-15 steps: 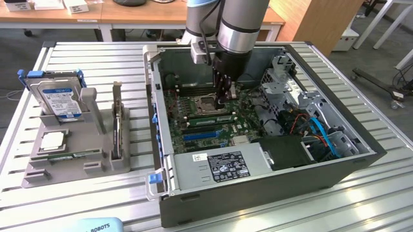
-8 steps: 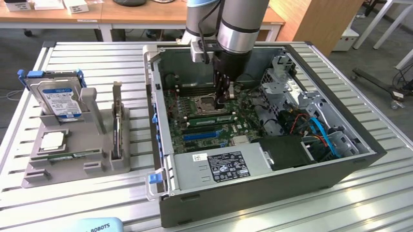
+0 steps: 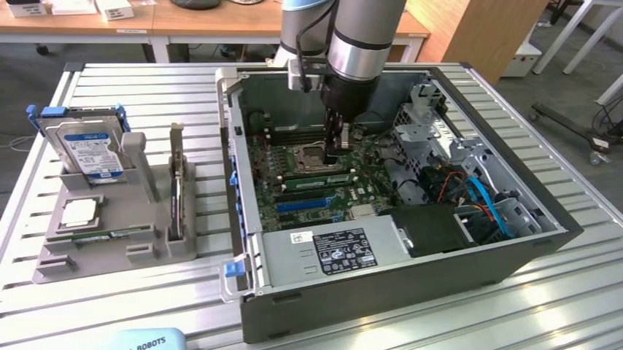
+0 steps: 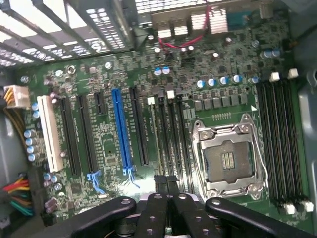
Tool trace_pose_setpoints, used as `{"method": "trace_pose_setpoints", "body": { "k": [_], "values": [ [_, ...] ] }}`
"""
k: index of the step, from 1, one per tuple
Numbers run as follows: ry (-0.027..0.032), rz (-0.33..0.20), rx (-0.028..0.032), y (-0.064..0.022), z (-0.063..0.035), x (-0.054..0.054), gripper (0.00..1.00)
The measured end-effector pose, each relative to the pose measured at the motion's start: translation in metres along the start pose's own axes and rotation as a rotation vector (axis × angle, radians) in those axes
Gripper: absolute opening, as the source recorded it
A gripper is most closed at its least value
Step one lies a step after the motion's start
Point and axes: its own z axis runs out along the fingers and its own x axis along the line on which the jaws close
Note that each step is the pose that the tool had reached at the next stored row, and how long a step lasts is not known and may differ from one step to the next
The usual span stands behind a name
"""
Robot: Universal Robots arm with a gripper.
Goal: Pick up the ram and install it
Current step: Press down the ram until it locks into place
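We counted one ram (image 3: 319,176) seated in a motherboard (image 3: 292,191) slot beside the empty CPU socket (image 4: 229,163). The end effector (image 3: 338,151) sat just above it, fingers (image 4: 174,208) clenched together, holding nothing. A second stick (image 3: 98,235) lay on the grey holder (image 3: 58,266).

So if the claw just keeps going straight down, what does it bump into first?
Probably the memory slots on the green motherboard, right beside the empty processor socket. The claw already hangs low over them, though the exact gap is hard to judge.
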Motion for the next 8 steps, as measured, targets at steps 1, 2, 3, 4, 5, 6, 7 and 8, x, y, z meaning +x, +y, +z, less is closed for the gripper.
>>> {"method": "trace_pose_setpoints", "body": {
  "k": [1, 2, 3, 4, 5, 6, 7, 8],
  "values": [
    [-0.0003, 0.014, -0.0002, 0.0000, 0.0000, 0.0000, 0.10],
    [-0.0007, 0.028, -0.0005, 0.0000, 0.0000, 0.0000, 0.10],
    [-0.0011, 0.042, -0.0008, 0.0000, 0.0000, 0.0000, 0.10],
    [-0.0015, 0.057, -0.0011, 0.0000, 0.0000, 0.0000, 0.10],
    [-0.0019, 0.073, -0.0015, 0.0000, 0.0000, 0.0000, 0.10],
    [-0.0022, 0.087, -0.0018, 0.0000, 0.0000, 0.0000, 0.10],
    [-0.0026, 0.102, -0.0021, 0.0000, 0.0000, 0.0000, 0.10],
    [-0.0029, 0.116, -0.0025, 0.0000, 0.0000, 0.0000, 0.10]
  ]
}}
